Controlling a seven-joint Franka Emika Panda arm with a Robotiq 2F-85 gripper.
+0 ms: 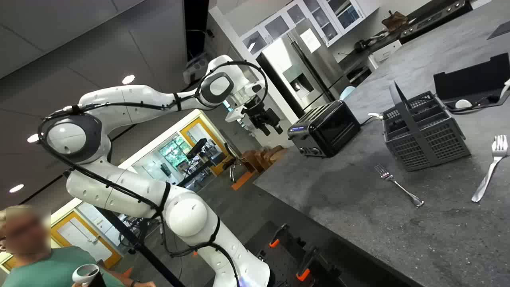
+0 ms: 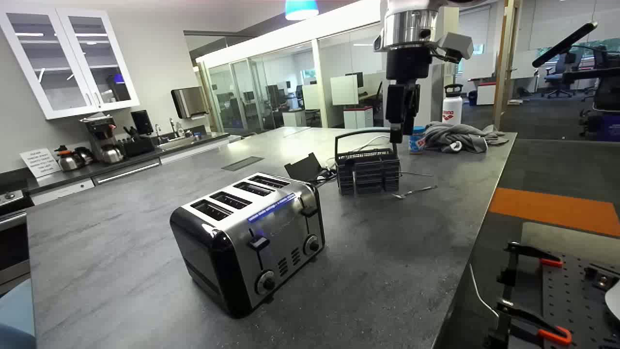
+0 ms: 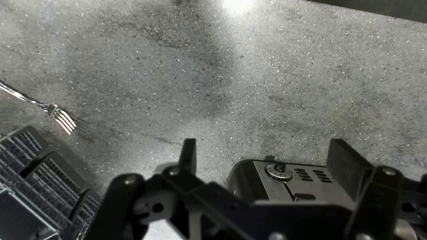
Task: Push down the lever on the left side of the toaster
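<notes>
The black and silver toaster [image 1: 338, 127] stands on the grey counter and shows in both exterior views. Its control face has two levers and two dials in an exterior view. The left lever [image 2: 258, 242] and the right lever [image 2: 308, 208] both sit in the upper part of their slots. My gripper [image 1: 273, 129] is open and empty, in the air higher than the toaster and off its control face. In the wrist view the toaster [image 3: 273, 188] lies partly behind my gripper [image 3: 263, 140]. The lever nearer the caddy [image 3: 304, 196] shows there; the left lever is hidden.
A grey slatted caddy [image 1: 432, 139] with a tall handle stands beside the toaster. Forks [image 1: 402, 189] [image 1: 492, 169] lie near it. A black open case [image 1: 470, 81] and cables lie behind it. A towel [image 2: 462, 138] and jar [image 2: 416, 141] stand farther along the counter.
</notes>
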